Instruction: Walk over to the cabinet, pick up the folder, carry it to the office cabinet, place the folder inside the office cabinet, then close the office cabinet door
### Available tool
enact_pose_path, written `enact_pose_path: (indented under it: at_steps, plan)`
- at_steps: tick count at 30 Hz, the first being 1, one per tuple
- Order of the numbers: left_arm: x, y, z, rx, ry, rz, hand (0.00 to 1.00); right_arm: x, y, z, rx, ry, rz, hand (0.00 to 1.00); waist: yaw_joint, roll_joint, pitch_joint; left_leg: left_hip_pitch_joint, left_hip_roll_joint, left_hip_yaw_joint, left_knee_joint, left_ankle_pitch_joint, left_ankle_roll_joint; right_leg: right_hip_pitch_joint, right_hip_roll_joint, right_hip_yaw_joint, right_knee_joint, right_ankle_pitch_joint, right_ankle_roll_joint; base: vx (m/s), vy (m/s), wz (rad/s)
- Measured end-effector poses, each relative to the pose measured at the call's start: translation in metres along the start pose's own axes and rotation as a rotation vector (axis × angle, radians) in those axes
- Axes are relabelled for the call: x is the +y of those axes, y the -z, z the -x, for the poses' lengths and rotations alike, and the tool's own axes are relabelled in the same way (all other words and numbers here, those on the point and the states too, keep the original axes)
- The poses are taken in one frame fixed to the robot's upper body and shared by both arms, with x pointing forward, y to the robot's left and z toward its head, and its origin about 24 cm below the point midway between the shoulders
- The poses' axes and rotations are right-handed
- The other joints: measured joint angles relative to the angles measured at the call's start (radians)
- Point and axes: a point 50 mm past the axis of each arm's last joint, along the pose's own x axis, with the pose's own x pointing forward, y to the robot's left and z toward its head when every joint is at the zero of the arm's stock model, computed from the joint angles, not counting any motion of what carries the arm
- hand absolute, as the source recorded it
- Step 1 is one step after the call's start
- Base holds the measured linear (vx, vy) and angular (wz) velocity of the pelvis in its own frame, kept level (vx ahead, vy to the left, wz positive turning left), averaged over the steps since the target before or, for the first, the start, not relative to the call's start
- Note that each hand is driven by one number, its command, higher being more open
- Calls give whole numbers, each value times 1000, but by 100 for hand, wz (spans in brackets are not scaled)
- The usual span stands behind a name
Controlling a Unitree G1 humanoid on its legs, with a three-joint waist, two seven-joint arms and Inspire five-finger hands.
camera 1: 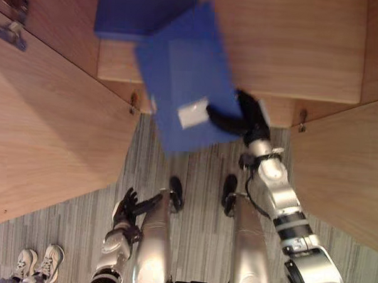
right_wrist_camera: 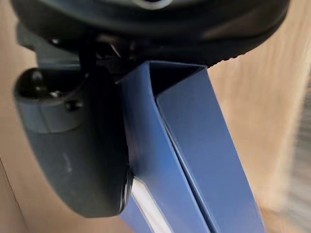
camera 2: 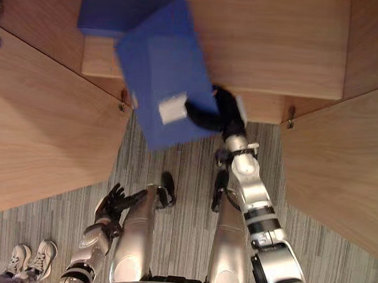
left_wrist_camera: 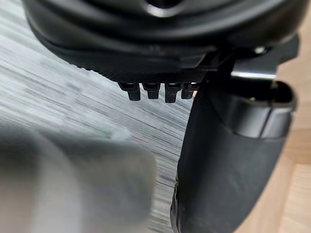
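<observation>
The office cabinet [camera 1: 293, 64] stands open at 12 o'clock. Its left door [camera 1: 52, 123] swings out toward 9 o'clock and its right door [camera 1: 345, 167] toward 3 o'clock, with the wooden shelf [camera 1: 306, 34] bare across its right half. On the shelf at 11 o'clock lies a second blue item [camera 1: 138, 11], flat, with its near edge close to the shelf front.

The folder [camera 1: 185, 79] is in the right hand [camera 1: 246, 119], just right of centre. It is held tilted over the shelf's front edge, so its far corner overlaps the second blue item and its near corner hangs out over the striped floor [camera 1: 200, 173]. The hand pinches it: the black thumb [camera 1: 193, 113] presses on the upper face and the fingers curl beneath the folder's edge at 3 o'clock. In the right wrist view the thumb [right_wrist_camera: 82, 145] lies flat against the folder's side [right_wrist_camera: 194, 145], which is seen edge-on. Whether the folder rests on the shelf or hovers just above it is hard to judge from overhead.

The left hand [camera 1: 126, 208] hangs low at 7 o'clock, fingers loosely spread and holding nothing. A person's white shoes [camera 1: 38, 262] stand on the floor at 8 o'clock.
</observation>
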Motion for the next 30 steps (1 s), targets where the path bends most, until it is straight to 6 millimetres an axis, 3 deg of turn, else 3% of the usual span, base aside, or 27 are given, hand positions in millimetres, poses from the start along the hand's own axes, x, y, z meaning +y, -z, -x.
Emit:
enact_pose_path:
  at_steps: [2, 5, 9, 10, 11, 16, 21, 30]
  plan:
    - [-8, -17, -5, -64, 22, 15, 100, -12, -31, -16, -126, 126, -153, 0, 5, 4, 4, -72, 10, -24, 51, -9, -2, -58, 0, -12, 49, -15, -8, -40, -34, 8]
    - [-10, -19, -5, -79, 2, 68, 100, -29, -54, -25, -223, 289, -339, 0, 28, 11, 11, -97, 17, -26, 76, -17, -6, -87, 1, -13, 78, -26, -10, -6, -10, -1]
    - [-9, -19, -3, -86, -34, 117, 100, -37, -63, -26, -279, 437, -513, 0, 30, 11, 11, -104, 21, -28, 79, -18, -8, -95, 1, -16, 83, -30, -13, -19, -22, 0]
    - [-14, -21, 0, -109, -36, 148, 100, -38, -64, -28, -275, 570, -618, 0, 30, 11, 11, -104, 21, -28, 77, -18, -8, -95, 1, -17, 82, -30, -13, -48, -48, 0]
    - [-15, -22, 0, -114, -36, 157, 100, -34, -63, -31, -263, 580, -633, 100, 30, 11, 11, -104, 21, -28, 77, -17, -8, -95, 1, -17, 81, -30, -14, -48, -48, 0]
    - [-25, -30, -2, -143, -27, 176, 100, -18, -60, -43, -213, 574, -659, 100, 33, 11, 11, -104, 21, -28, 72, -17, -8, -94, 1, -19, 76, -28, -14, -9, -13, 0]
    - [-32, -27, -3, -134, -12, 177, 100, 14, -62, -63, -104, 377, -557, 100, 23, 12, 10, -66, 19, -18, 20, 1, -6, -52, 3, -28, 19, -4, -16, -5, -6, -2]
    - [-29, -18, -3, -99, -48, 196, 100, 42, -48, -66, -11, 248, -471, 100, 3, 12, 7, -18, 19, -15, -34, 18, -11, 2, 11, -41, -44, 21, -18, -3, -6, 0]
